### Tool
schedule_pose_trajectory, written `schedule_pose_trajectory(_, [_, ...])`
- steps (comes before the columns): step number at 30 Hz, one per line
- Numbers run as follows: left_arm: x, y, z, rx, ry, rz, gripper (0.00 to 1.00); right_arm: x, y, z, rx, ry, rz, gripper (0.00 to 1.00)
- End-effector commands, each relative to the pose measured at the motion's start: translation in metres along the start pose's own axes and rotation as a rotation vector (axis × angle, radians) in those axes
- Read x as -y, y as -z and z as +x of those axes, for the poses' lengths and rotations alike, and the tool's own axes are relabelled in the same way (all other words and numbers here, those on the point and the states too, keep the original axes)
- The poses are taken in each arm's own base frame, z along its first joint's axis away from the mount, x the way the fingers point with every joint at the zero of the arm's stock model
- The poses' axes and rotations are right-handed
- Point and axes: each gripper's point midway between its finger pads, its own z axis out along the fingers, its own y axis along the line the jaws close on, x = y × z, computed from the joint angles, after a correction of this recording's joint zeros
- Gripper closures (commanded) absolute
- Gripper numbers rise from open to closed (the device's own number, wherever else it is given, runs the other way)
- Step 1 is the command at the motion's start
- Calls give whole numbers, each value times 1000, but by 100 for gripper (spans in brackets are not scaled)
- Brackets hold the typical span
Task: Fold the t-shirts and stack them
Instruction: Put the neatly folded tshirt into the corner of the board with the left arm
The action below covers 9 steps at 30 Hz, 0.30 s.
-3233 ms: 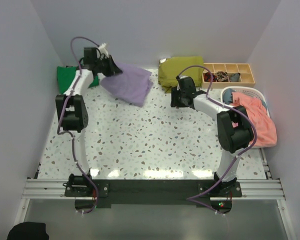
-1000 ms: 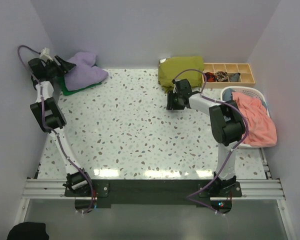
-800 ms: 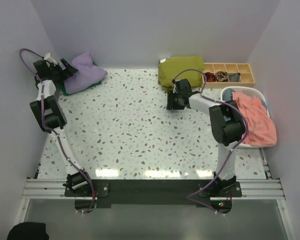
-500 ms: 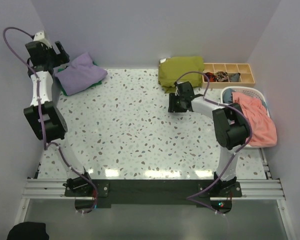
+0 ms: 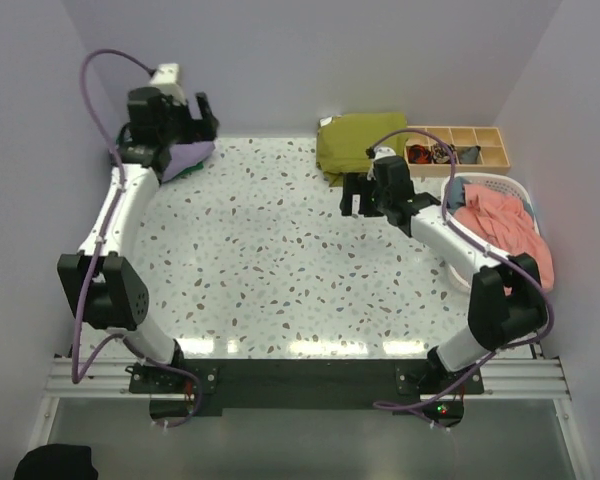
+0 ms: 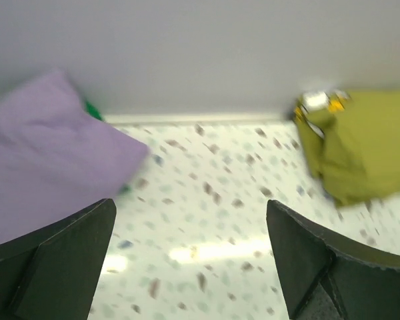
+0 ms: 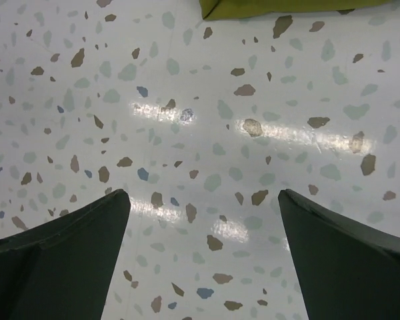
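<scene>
Lavender t-shirt (image 6: 47,160) now lies on the green t-shirt (image 6: 90,108) in the far left corner of the desk (image 5: 280,260). Your left pincer (image 6: 190,260), which carried it earlier, has let go and hangs with its fingers apart by it. Your right pincer (image 7: 203,253) has spread too, over the speckled top.

My left arm rises from its base and stretches far forward on the left, wrist lifted high. There my left gripper (image 5: 199,111) points rightward with its jaws spread wide and nothing between them, both dark fingers (image 6: 53,260) showing at the edges of the wrist view. My right arm bends at the elbow out on the right and reaches inward to the far middle, where my right gripper (image 5: 354,196) faces left and downward, jaws likewise wide apart and holding nothing.
</scene>
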Motion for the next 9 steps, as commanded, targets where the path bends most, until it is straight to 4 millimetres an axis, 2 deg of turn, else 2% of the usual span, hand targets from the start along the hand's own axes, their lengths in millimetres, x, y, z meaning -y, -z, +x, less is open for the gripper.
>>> schedule_pose_trajectory(1, [123, 43, 38, -23, -34, 265, 0, 9, 37, -1, 48, 70, 96, 1])
schedule_pose_trajectory(2, [153, 56, 49, -34, -52, 325, 0, 8, 53, -7, 93, 76, 93, 1])
schedule_pose_trajectory(3, [163, 66, 56, -38, -56, 340, 0, 10, 63, -6, 112, 76, 97, 1])
schedule_pose_trajectory(4, [175, 84, 71, -42, -47, 358, 0, 15, 67, 6, 111, 79, 116, 1])
schedule_pose_trajectory(5, [178, 93, 80, -49, -38, 370, 0, 14, 86, 0, 165, 71, 112, 1])
schedule_pose_trajectory(6, [180, 102, 88, -51, -30, 372, 0, 18, 93, 3, 181, 52, 135, 1])
schedule_pose_trajectory(7, [171, 117, 98, -26, -8, 330, 0, 24, 97, 18, 159, 56, 162, 1])
schedule_pose_trajectory(9, [176, 135, 113, -19, 10, 352, 0, 39, 120, 16, 232, 21, 240, 1])
